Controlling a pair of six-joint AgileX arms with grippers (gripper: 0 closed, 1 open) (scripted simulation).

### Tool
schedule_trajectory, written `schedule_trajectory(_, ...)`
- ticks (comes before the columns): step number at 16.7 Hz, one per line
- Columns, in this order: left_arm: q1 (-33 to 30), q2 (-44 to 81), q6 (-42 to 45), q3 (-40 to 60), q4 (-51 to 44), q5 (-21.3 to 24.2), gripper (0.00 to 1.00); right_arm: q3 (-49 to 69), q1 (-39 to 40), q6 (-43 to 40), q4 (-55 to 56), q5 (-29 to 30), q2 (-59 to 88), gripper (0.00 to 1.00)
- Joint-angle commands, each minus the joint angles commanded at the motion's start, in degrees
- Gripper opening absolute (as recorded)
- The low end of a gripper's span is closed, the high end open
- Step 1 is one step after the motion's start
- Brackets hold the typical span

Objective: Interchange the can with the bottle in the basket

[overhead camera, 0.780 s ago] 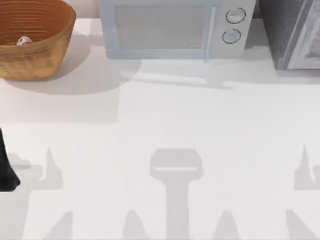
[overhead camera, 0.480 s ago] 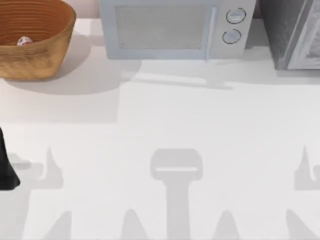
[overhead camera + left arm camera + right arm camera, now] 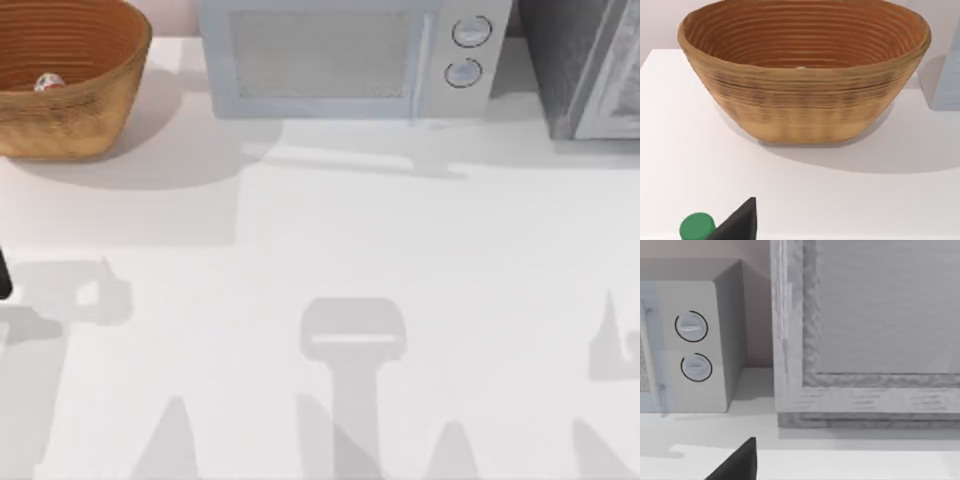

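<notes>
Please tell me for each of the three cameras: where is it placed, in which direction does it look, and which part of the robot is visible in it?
Top view: above the table, looking down on the orange-brown woven wicker basket and pale grey microwave.
Left wrist view: on the left arm, facing the basket; a dark finger shows beside a round green bottle cap.
Right wrist view: on the right arm, facing the microwave; a dark finger shows.
Shared: basket; microwave.
</notes>
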Motion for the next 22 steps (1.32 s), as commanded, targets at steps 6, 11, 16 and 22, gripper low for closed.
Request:
schedule_trajectory(6, 1.5, 30.8, 1.1, 30.9, -14.6, 2.7, 1.0, 0.0, 0.0, 0.0, 0.0, 0.0, 0.0, 1.0)
schedule_trajectory(11, 2.6, 59.1, 2.1, 59.4, -27.8, 5.0, 1.0, 0.0, 0.0, 0.0, 0.0, 0.0, 0.0, 1.0)
schedule_trajectory(16, 3.4, 85.6, 3.0, 86.2, -40.1, 7.0, 1.0, 0.0, 0.0, 0.0, 0.0, 0.0, 0.0, 1.0)
schedule_trajectory(22, 3.9, 109.9, 3.8, 110.7, -51.1, 8.6, 1.0, 0.0, 0.0, 0.0, 0.0, 0.0, 0.0, 1.0)
